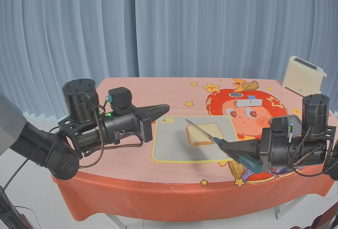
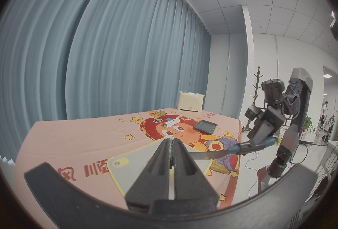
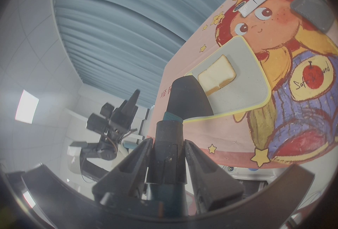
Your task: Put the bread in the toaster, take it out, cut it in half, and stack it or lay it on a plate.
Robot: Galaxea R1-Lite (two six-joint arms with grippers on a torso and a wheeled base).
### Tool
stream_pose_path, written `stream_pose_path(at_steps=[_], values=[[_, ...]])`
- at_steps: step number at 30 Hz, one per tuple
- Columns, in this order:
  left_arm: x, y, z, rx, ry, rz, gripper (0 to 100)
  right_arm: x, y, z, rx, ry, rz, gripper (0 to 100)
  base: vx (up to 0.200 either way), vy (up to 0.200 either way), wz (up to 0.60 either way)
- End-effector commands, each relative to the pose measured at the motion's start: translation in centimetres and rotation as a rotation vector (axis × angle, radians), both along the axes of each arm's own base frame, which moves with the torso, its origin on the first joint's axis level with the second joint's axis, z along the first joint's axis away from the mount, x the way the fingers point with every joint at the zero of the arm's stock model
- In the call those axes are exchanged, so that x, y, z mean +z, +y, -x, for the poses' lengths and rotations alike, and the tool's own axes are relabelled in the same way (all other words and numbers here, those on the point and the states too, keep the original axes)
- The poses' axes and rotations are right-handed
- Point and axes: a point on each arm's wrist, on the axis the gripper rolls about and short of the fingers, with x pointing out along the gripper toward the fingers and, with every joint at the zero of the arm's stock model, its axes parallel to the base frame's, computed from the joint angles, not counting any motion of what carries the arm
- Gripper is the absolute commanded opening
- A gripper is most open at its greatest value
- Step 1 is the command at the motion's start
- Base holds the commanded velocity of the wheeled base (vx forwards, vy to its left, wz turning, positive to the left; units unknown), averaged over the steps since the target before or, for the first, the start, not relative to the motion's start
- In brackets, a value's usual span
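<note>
Clamping knife (image 1: pixel 200 130), right gripper (image 1: pixel 225 145) | knife across bread (image 1: pixel 211 129) | left gripper (image 1: pixel 165 108) together, left of bread

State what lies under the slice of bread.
The pale square bread slice lies flat on a grey, yellow-rimmed cutting board. The board's surface directly beneath the slice is covered, so hidden.

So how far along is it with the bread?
Looks done: the bread lies out of the toaster, on the cutting board. Whether it was toasted I cannot tell. In hand: the right gripper grips the knife, blade over the uncut slice. Left: halving it and moving the halves to a plate, perhaps the dark square dish. The left gripper hovers beside the board, jaws shut.
</note>
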Motion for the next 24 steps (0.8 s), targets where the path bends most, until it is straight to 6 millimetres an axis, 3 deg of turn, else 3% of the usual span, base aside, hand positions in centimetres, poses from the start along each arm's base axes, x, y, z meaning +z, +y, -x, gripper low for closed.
stream_pose_path(at_steps=[1, 3, 4, 10, 12, 19, 24], values=[[-2.1, -1.6, -1.1, -0.028, 0.085, -0.047, 0, -0.3, -0.4, 1.6, 0.067, -0.083, 0.059, 0, 0.000, 0.000, 0.00], [-1.8, -1.4, -0.9, -0.026, 0.088, -0.048, 0, -0.4, -0.4, 1.9, 0.088, -0.108, 0.078, 0, 0.000, 0.000, 0.00], [-0.5, -0.9, -0.2, -0.023, 0.077, -0.040, 100, -0.4, -0.7, 2.3, 0.100, -0.169, 0.119, 0, 0.000, 0.000, 0.00], [3.0, 0.6, 2.5, -0.002, 0.272, 0.052, 100, -0.6, -1.4, 3.3, 0.089, -0.343, 0.276, 0, 0.000, 0.000, 0.00], [4.2, 1.4, 4.2, 0.019, 0.436, 0.109, 100, -1.2, -1.6, 3.7, 0.085, -0.416, 0.388, 0, 0.000, 0.000, 0.00], [3.5, 0.6, 5.1, 0.048, 0.651, 0.168, 100, -2.5, -1.7, 5.1, 0.179, -0.506, 0.515, 0, 0.000, 0.000, 0.00], [2.3, -2.8, 5.7, 0.043, 0.974, 0.276, 100, -3.1, -2.0, 6.7, 0.272, -0.633, 0.568, 0, 0.000, 0.000, 0.00]])
